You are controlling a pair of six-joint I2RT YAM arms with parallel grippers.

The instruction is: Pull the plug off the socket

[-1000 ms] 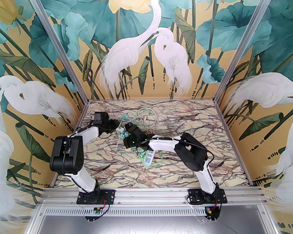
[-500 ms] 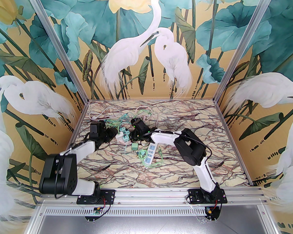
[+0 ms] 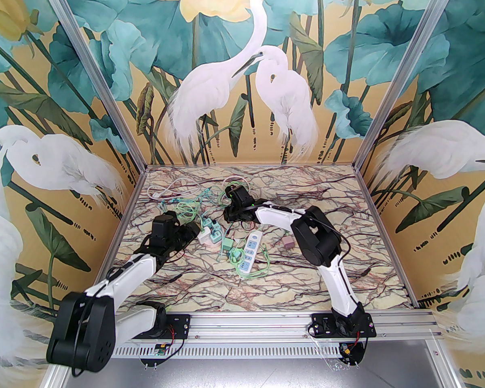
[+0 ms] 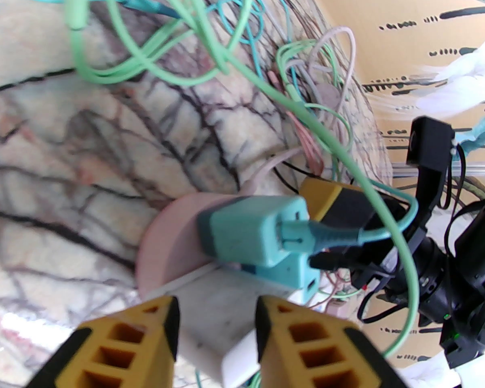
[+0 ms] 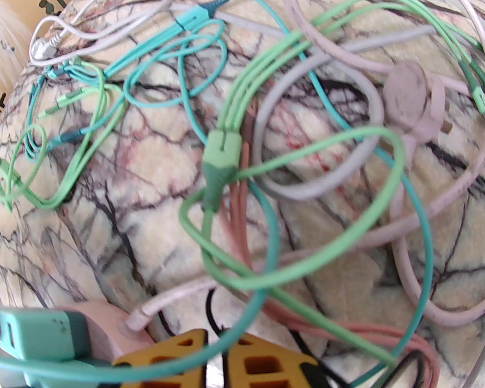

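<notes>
In the overhead view, a white cable [image 3: 161,192] loops on the upper left part of the marble table [image 3: 307,293]. Below it, left of centre, the left claw [image 3: 193,231] lies with its tip at the socket [image 3: 204,241], a small white block with a pink face. At the bottom of the left wrist view, the two yellow fingers [image 4: 145,338] stand one on each side of the socket's white body. I cannot tell whether they clamp it or merely flank it. Two teal plugs [image 4: 250,233] are seated in the socket at the middle of that frame, one above the other, and a teal lead runs right from the upper one.

Back in the overhead view, a green charger [image 3: 226,245] lies loose on the table just right of the socket, apart from it.

The right claw [image 5: 217,344] sits at the bottom edge of the right wrist view. Its yellow fingers are drawn nearly together, with only a slit between them. A teal lead crosses in front of them, and I cannot tell whether anything is nipped. One teal plug and the pink socket face sit at the lower left of that frame. A tangle of cables [image 5: 299,200] in green, teal, grey and pink spreads over the table beyond.

Further right in the overhead view, a white power strip [image 3: 252,252] lies among green cable. A pink charger [image 3: 287,243] sits alone beside the right arm.
</notes>
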